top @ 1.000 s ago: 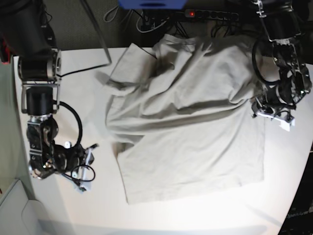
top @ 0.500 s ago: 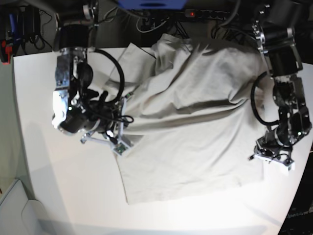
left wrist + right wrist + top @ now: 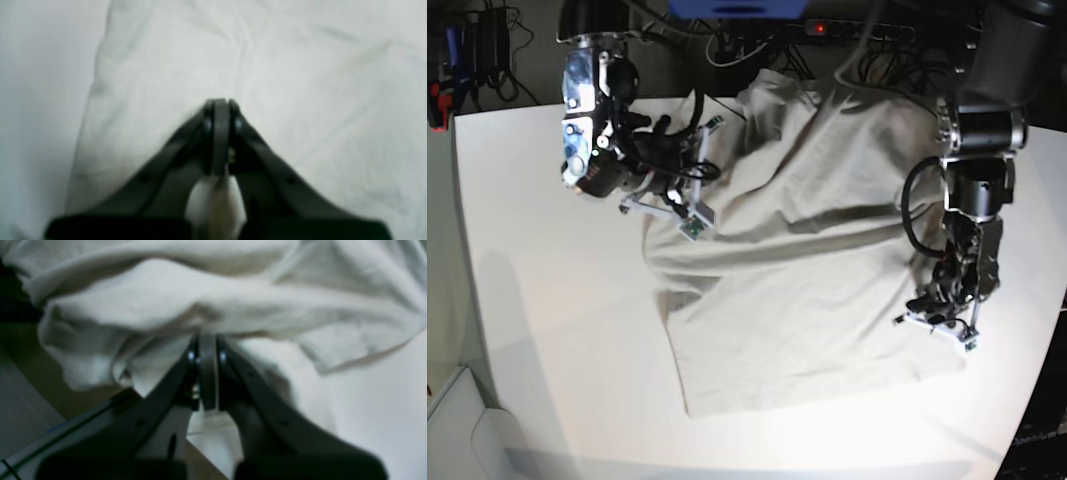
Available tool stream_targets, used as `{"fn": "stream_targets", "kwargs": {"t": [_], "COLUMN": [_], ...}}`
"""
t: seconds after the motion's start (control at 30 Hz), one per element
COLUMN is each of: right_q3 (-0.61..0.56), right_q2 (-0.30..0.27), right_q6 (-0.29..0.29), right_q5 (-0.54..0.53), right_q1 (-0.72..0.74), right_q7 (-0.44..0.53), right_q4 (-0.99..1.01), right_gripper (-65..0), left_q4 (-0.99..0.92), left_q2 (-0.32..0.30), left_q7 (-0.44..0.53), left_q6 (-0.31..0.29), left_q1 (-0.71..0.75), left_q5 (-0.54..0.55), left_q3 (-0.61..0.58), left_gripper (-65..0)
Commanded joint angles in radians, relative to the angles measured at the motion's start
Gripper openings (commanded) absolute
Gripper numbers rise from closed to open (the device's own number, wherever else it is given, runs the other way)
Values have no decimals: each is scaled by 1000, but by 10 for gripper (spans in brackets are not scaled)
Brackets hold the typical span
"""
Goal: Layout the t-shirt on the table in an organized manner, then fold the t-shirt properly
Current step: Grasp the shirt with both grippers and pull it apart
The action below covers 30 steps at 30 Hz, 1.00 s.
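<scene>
A big white table point(image 3: 537, 330) fills the room's middle, with dark floor and a strip of plugs point(image 3: 857, 30) behind its far edge.

The t-shirt point(image 3: 817, 270) lies on the middle of the table. Its bottom half is mostly flat, with the hem near the front edge. Its top half is bunched up and wrinkly, and the far end hangs a little over the back of the table.

The right gripper point(image 3: 689, 205) is at the shirt's bunched side, the side on the left in the view from above. Its jaws are shut tight. In its own camera the right gripper point(image 3: 206, 350) hovers above a thick fold of cloth. I cannot tell if it has pinched any cloth.

The left gripper point(image 3: 939, 322) is at the shirt's other side, down low by the flat edge. Its jaws are shut too. Its own camera shows the left gripper point(image 3: 218, 106) resting over smooth cloth, close to the shirt's edge, and no cloth shows between the jaws.

I think the robot is on the first step, laying the shirt out flat. No folding has started. Next, the bunched top part needs to be pulled out and smoothed, and the sleeve spread away from the shirt's body.
</scene>
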State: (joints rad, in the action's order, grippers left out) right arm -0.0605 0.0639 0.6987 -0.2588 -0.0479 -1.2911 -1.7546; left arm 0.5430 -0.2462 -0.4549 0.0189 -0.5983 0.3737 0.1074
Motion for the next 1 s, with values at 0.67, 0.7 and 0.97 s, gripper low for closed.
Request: {"fn": "stream_targets", "kwargs": {"t": [0.67,0.7,0.97], "right_q3": [4,4,4], "right_q2": [-200,-209,-244], "right_q6": [-1,-1,-1], "right_q5": [-10,-10,-10], "right_q1": [245,273,466], "right_q7": [207,212,278], "right_q4": [468,496,724], "right_gripper": [-650,-650,-650], "left_q4": [1,2,99], "left_q2": [-135,-144,-226], "left_q7": [-112,-112,-115], "left_q6": [-3,-3,-3], "left_q1": [108,119,245], "left_q5": [12,12,107], "left_q3": [-1,-1,1], "left_gripper": [-648,-648,-648]}}
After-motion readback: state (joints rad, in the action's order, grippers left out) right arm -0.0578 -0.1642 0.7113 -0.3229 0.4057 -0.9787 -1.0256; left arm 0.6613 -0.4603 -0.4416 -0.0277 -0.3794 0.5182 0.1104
